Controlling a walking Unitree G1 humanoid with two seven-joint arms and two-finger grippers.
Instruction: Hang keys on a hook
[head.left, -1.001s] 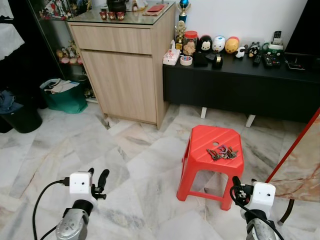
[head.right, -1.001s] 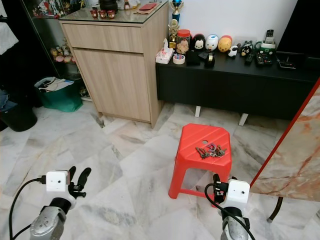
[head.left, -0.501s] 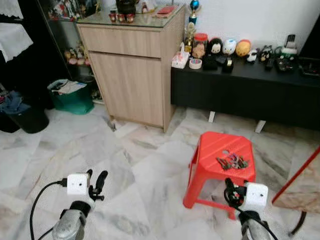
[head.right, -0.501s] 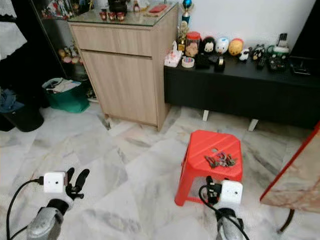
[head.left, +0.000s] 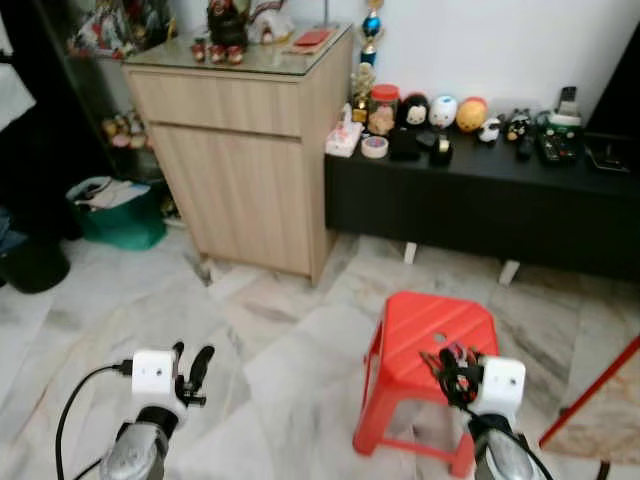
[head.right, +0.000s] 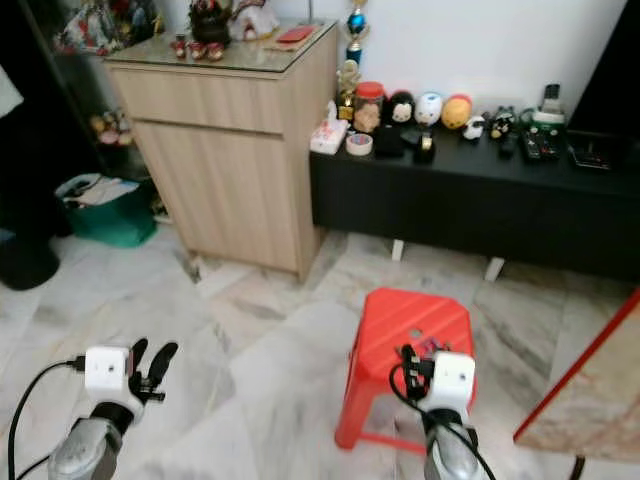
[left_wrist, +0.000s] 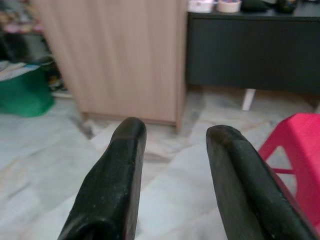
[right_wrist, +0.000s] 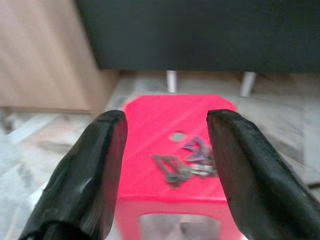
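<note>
The keys (right_wrist: 186, 161) lie in a loose bunch on the seat of the red plastic stool (head.left: 425, 330), just beside the round hole in the seat's centre. The stool stands on the marble floor (head.left: 270, 340), in front of the low black TV bench (head.left: 480, 200) — well apart from it.

Right tool (right_wrist: 167, 170): released, fingers spread wide, raised in front of the stool and aimed at its seat. In the right wrist view the keys sit between the two black fingers (right_wrist: 95, 165), not touching either one. In the head views the right tool (head.left: 452, 372) overlaps the near edge of the stool's seat.

Left tool (head.left: 190, 365): released, fingers apart and holding nothing, held high above the floor, well to the left of the stool. In the left wrist view the left tool (left_wrist: 172, 165) points toward the wooden cabinet (head.left: 240, 170).

The cabinet stands to the left of the stool, against the left end of the TV bench. A row of figurines (head.left: 445, 108) — with a jar and remotes — stands on the TV bench top. A green bin (head.left: 115, 215) sits left of the cabinet.
</note>
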